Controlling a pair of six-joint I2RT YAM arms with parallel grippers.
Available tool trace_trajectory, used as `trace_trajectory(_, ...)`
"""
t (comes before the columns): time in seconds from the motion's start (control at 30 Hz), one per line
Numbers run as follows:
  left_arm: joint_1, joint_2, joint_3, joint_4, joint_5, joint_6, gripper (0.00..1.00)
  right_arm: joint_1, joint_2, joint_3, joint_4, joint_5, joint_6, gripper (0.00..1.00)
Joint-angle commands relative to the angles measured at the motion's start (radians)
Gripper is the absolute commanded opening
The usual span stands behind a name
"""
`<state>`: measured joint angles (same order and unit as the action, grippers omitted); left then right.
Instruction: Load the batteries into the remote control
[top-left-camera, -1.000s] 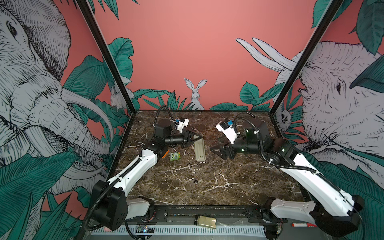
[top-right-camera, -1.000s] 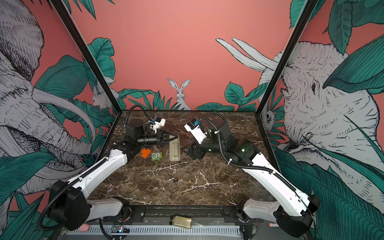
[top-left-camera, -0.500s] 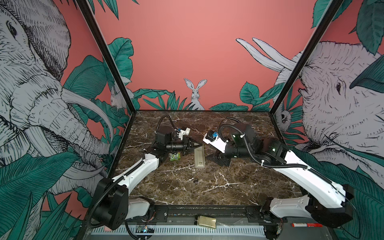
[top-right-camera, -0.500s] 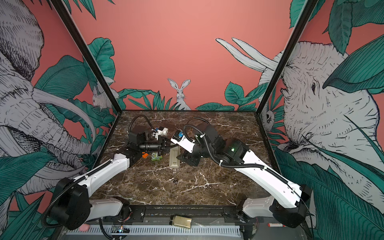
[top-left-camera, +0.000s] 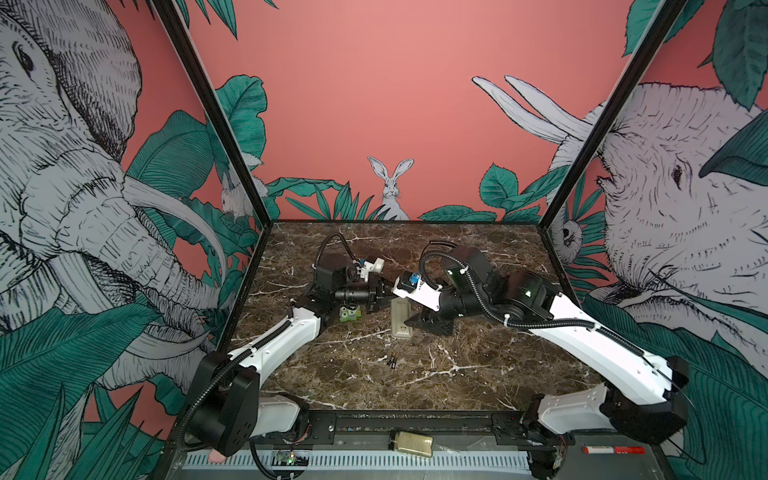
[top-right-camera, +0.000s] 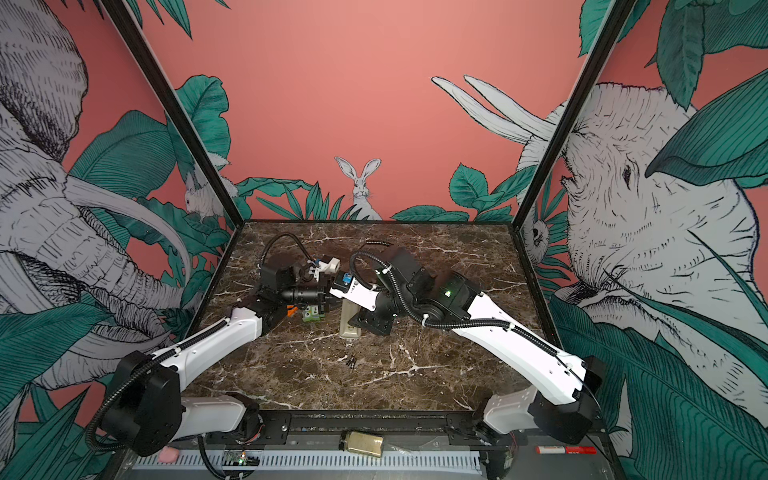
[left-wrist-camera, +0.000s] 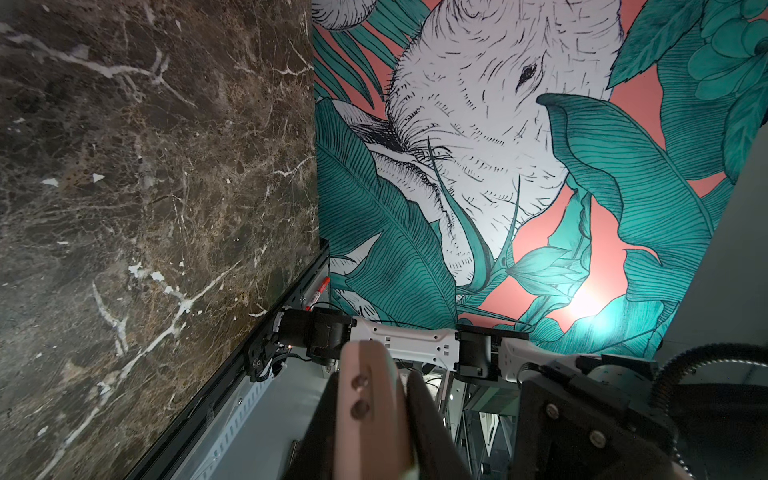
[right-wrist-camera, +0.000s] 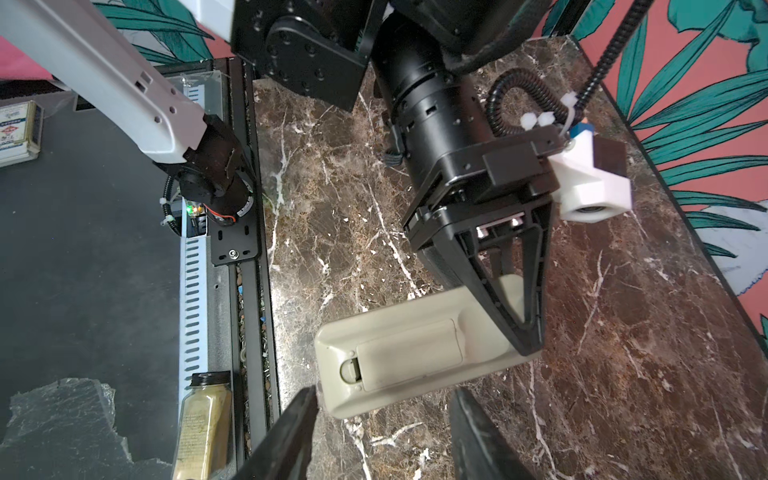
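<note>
Marble tabletop (top-left-camera: 478, 374): left fingers (right-wrist-camera: 478, 291) pinch remote control (right-wrist-camera: 415, 345), batteries (top-left-camera: 391, 361) apart

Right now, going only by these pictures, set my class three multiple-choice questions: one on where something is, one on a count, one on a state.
1. Where do the batteries lie?
A. On the table, nearer its front edge than the remote control
B. Inside the remote control
C. At the far edge of the table

2. How many batteries show?
A. One
B. Two
C. Four

3. The remote control's battery cover is:
A. Lying loose on the table
B. Missing
C. In place

Answers:
1 A: both top views show them on bare marble in front of the remote control.
2 B: two tiny dark cylinders lie side by side.
3 C: the right wrist view shows the cover seated in the remote's back.
</note>
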<state>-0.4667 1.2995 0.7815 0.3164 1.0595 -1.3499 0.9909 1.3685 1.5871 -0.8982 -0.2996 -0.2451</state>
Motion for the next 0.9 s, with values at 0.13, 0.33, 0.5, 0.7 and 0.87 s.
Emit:
trace_trajectory(0.13, -0.009, -0.007, 0.012, 0.058, 0.034, -0.032, 0.0, 0.018, 0.025, 0.034, -0.037, -0.024, -0.054, 0.55)
trace_trajectory(0.33, -0.013, -0.017, 0.01, 0.087, 0.04, -0.049, 0.0, 0.029, 0.038, 0.034, -0.035, 0.009, -0.071, 0.56)
trace_trajectory(0.5, -0.023, -0.021, 0.022, 0.113, 0.053, -0.061, 0.0, 0.035, 0.046, 0.032, -0.025, 0.024, -0.08, 0.53)
trace_trajectory(0.7, -0.034, -0.024, 0.023, 0.135, 0.057, -0.076, 0.0, 0.042, 0.043, 0.013, -0.012, 0.044, -0.096, 0.5)
trace_trajectory(0.87, -0.043, -0.021, 0.022, 0.16, 0.059, -0.092, 0.0, 0.044, 0.042, 0.002, -0.016, 0.05, -0.102, 0.5)
